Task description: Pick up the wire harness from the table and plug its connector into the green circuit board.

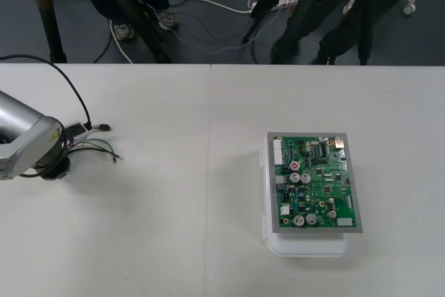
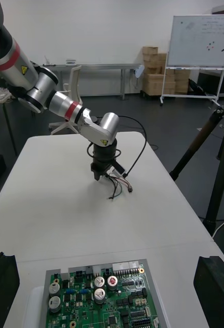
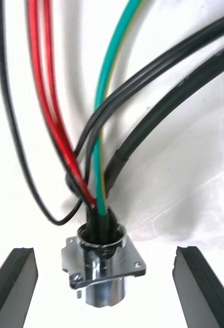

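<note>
left side of the table (image 1: 174,241): left arm bent low, left gripper (image 3: 105,252) down over the wire harness (image 1: 97,145). its black fingers (image 3: 14,282) stand wide apart, one on each side of the round metal socket (image 3: 102,266) — not touching it. red, green and black wires (image 3: 104,102) trail from the socket across the table, well apart from the board. right side: green circuit board (image 1: 314,182) flat on its white base (image 1: 306,247). right gripper (image 2: 107,261) is held high above the table — fingers spread, holding nothing.

A plain light table (image 1: 139,241) meets a strip of dark floor (image 1: 83,26) strewn with loose cables (image 1: 208,3).
</note>
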### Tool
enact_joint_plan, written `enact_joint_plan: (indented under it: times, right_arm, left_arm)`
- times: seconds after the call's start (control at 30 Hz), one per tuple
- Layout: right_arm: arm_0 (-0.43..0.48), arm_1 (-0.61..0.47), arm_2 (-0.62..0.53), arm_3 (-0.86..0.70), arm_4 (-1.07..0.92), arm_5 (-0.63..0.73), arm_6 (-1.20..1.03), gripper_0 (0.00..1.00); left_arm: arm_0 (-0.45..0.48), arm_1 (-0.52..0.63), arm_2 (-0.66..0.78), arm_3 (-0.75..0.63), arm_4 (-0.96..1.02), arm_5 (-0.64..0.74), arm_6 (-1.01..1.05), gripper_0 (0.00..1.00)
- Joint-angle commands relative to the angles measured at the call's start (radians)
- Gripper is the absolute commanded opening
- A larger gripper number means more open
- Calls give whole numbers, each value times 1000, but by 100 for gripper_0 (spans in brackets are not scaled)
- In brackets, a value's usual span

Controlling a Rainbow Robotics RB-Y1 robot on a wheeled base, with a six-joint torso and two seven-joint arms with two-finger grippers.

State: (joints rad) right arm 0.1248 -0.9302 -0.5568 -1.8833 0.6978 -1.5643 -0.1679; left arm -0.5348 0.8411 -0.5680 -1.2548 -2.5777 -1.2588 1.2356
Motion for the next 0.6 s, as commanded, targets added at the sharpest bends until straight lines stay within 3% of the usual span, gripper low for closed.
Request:
enact_joint_plan:
  times: [0.03, 0.53, 0.57, 0.6]
  right_arm:
    - [-5, -44, 11, -10, -4, -6, 33, 100]
    - [-5, -44, 11, -10, -4, -6, 33, 100]
    - [-5, -44, 11, -10, -4, -6, 33, 100]
    - [-5, -44, 11, -10, -4, -6, 33, 100]
  left_arm:
    - [-43, -25, -10, 2, -15, 32, -68, 78]
    - [-42, -25, -10, 9, -29, 38, -68, 77]
    - [-42, -25, -10, 9, -29, 38, -68, 73]
    - [-42, -27, -10, 11, -29, 38, -67, 41]
